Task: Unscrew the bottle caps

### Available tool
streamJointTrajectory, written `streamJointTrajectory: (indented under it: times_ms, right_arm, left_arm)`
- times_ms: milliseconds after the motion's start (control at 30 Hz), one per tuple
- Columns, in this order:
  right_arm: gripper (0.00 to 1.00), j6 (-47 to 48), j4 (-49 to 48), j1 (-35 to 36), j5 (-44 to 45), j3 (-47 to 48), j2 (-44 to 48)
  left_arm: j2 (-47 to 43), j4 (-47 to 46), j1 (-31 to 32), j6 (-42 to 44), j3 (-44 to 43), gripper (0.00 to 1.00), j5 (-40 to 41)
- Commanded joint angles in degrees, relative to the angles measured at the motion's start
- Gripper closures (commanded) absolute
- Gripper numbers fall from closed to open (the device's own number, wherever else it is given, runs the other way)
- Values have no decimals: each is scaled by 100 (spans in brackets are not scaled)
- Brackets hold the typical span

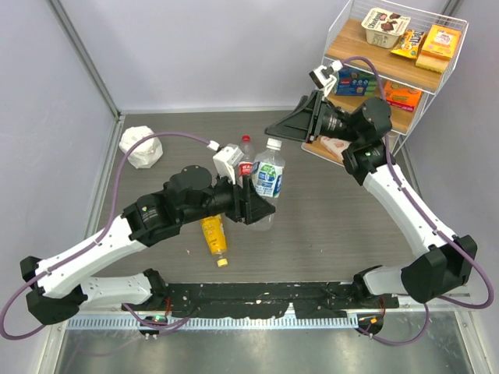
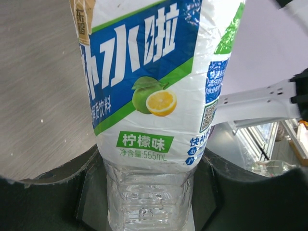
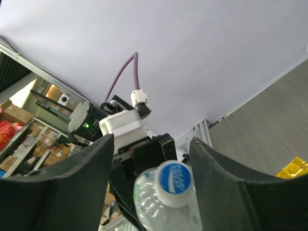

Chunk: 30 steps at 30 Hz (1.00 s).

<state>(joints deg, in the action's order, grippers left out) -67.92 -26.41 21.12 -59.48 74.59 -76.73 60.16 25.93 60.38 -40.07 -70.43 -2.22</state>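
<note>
My left gripper (image 1: 253,206) is shut on the lower body of the small clear bottle with the blue-white label (image 1: 267,179), holding it upright. In the left wrist view the bottle (image 2: 144,72) fills the space between my fingers (image 2: 91,192). Its pale blue-white cap (image 1: 273,145) is on. My right gripper (image 1: 284,128) is open, above and just beyond that cap, not touching it. In the right wrist view the cap (image 3: 174,183) sits low between the spread fingers (image 3: 221,183). The tall bottle with the red label (image 1: 245,167) and red cap (image 1: 246,141) stands behind. The yellow bottle (image 1: 212,234) lies flat, with its yellow cap (image 1: 222,262) at its near end.
A white wire shelf rack (image 1: 456,47) with boxed snacks stands at the back right, close behind my right arm. A crumpled white object (image 1: 140,146) lies at the back left. Grey walls close the table at the back and sides.
</note>
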Motion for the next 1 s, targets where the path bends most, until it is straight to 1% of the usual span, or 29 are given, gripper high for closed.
streamJointTrajectory:
  times_ms: [0,67,133,167,200,233,367,433,500,533,567,700,767,900,933,967]
  right_arm:
    - [19,288,171,-100,192,469,404]
    - [6,376,338,-126,244,504,413]
    - [2,586,679,-170,375,565,448]
    - [1,831,890,-187,446,609,474]
    - [0,1007,1423,-196,612,749,475]
    - [0,1348,1698,-196,692,829,466]
    - [0,1860,2859,-196,1114,1224,369]
    - [0,2149,3640,-196,1429,1488,282]
    - [0,2449,4692,-196,1780,1848,124]
    - [0,2563,4933,-179,1887,2101,10]
    - [0,2730,5414,-179,2097,2217,-35]
    - [0,2723,6514,-100,2677,2911,-342]
    - [0,2688,7006,49,2993,3402,-544]
    - [0,2758,7851,611,3845,4141,-1027]
    - [0,2767,8001,838,3970,4230,-1107]
    - [0,2767,8168,910,4197,4361,-1221]
  left_arm:
    - [57,333,0,26,100,100,-86]
    - [66,377,-9,44,83,100,-86]
    - [75,404,-9,52,65,100,-68]
    - [66,430,0,61,65,100,-42]
    - [75,448,-9,70,56,100,-24]
    - [75,482,0,79,47,100,2]
    - [110,728,-9,79,-23,100,169]
    - [136,956,-9,79,-137,100,563]
    - [206,1229,0,131,-295,100,810]
    - [224,1352,0,166,-382,100,933]
    - [285,1483,0,201,-470,100,1038]
    - [531,1976,18,298,-796,100,1469]
    - [663,2134,53,334,-919,100,1653]
    - [900,2398,114,325,-1191,100,1996]
    - [944,2451,132,316,-1253,100,2110]
    - [988,2495,149,299,-1323,100,2198]
